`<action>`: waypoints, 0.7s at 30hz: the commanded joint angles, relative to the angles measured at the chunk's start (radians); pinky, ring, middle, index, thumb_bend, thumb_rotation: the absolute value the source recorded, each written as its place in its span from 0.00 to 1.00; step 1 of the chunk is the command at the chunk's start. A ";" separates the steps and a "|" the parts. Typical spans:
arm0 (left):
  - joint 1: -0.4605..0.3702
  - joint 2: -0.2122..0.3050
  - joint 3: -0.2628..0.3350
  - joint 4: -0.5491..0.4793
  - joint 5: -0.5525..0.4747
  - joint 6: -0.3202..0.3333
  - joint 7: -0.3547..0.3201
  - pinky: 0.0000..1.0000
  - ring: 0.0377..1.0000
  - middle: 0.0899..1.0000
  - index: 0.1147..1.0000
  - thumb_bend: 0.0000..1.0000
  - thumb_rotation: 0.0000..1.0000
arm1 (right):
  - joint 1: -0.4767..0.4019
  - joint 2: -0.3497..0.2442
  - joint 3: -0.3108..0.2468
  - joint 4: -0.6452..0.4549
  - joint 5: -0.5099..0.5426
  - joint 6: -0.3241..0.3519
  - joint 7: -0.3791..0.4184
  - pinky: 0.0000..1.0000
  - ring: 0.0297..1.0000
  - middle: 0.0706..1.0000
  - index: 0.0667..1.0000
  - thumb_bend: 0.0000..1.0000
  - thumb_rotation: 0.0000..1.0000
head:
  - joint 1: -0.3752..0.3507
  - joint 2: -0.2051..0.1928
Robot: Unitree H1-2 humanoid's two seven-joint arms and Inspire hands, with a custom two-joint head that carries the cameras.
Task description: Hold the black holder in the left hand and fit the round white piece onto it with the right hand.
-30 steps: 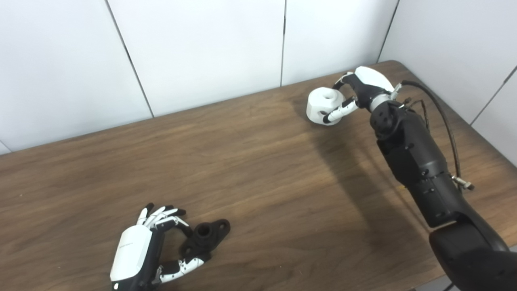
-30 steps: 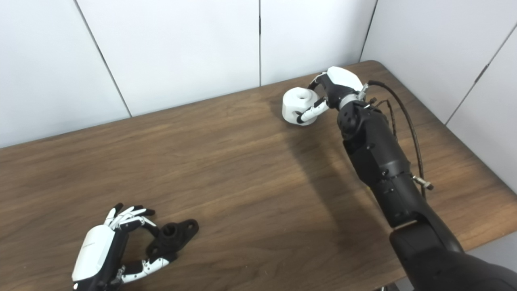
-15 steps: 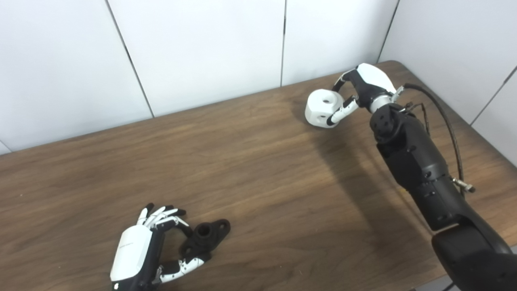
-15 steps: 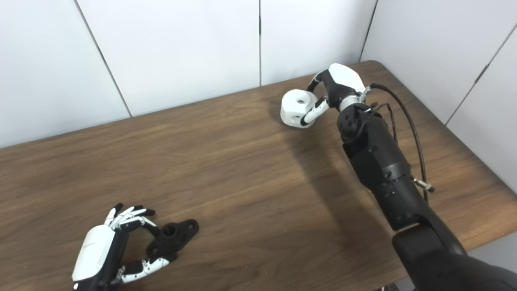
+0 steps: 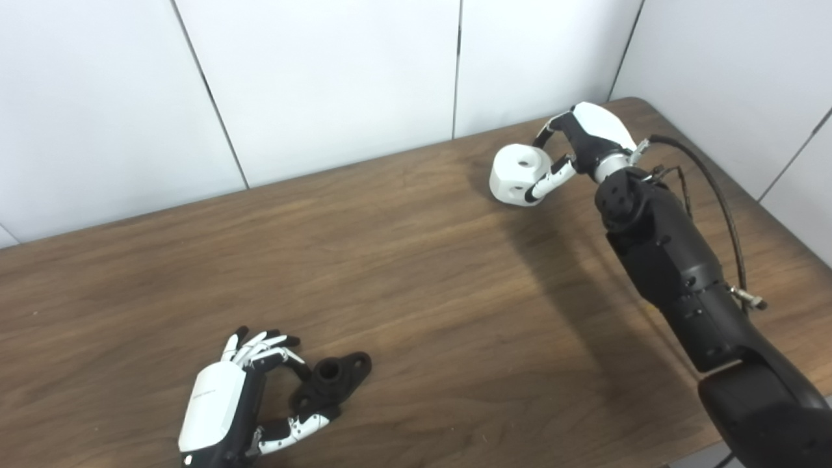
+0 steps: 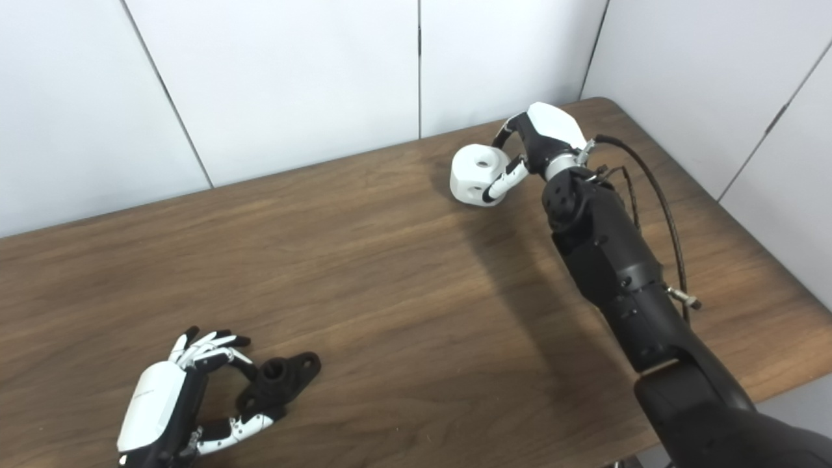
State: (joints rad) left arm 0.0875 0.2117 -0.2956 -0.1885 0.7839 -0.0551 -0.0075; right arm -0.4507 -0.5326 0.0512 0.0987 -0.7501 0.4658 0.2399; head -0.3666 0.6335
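Your left hand [image 5: 224, 406] lies low on the bench [image 5: 416, 312], fingers and thumb curled around the near end of the black holder [image 5: 330, 382], which rests on the wood just to that hand's right. Your right hand [image 5: 585, 140], well apart at the far side, is closed on the round white piece [image 5: 518, 174], thumb across its near face, the piece tilted

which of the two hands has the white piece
The right hand, at the far right of the table, grips the round white piece. The left hand is at the black holder.
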 commanded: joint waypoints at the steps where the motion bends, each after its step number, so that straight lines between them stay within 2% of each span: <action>1: 0.000 0.006 -0.002 -0.016 0.021 0.012 -0.009 1.00 0.85 0.75 0.42 0.52 0.04 | -0.044 -0.049 0.001 -0.062 -0.007 -0.001 0.015 1.00 1.00 0.83 0.45 0.52 0.14 | -0.001 0.001; 10: 0.003 -0.007 -0.011 -0.015 0.039 0.016 -0.004 1.00 0.85 0.75 0.42 0.52 0.04 | -0.069 -0.076 0.048 -0.214 -0.023 0.002 0.175 1.00 0.99 0.82 0.45 0.52 0.14 | 0.047 0.007; 15: 0.004 -0.013 -0.018 -0.008 0.048 0.011 0.008 1.00 0.86 0.75 0.42 0.52 0.04 | -0.079 -0.067 0.066 -0.333 -0.069 0.004 0.312 1.00 0.98 0.83 0.45 0.52 0.14 | 0.087 0.009; 21: 0.007 -0.028 -0.030 -0.003 0.062 0.015 0.015 1.00 0.87 0.76 0.42 0.52 0.04 | -0.072 -0.044 0.087 -0.449 -0.094 0.003 0.415 1.00 0.96 0.81 0.45 0.52 0.14 | 0.142 0.010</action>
State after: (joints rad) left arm 0.0911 0.1850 -0.3155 -0.1881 0.8231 -0.0482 0.0075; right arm -0.4780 -0.5745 0.1480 -0.3034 -0.8205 0.4677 0.6508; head -0.2256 0.6427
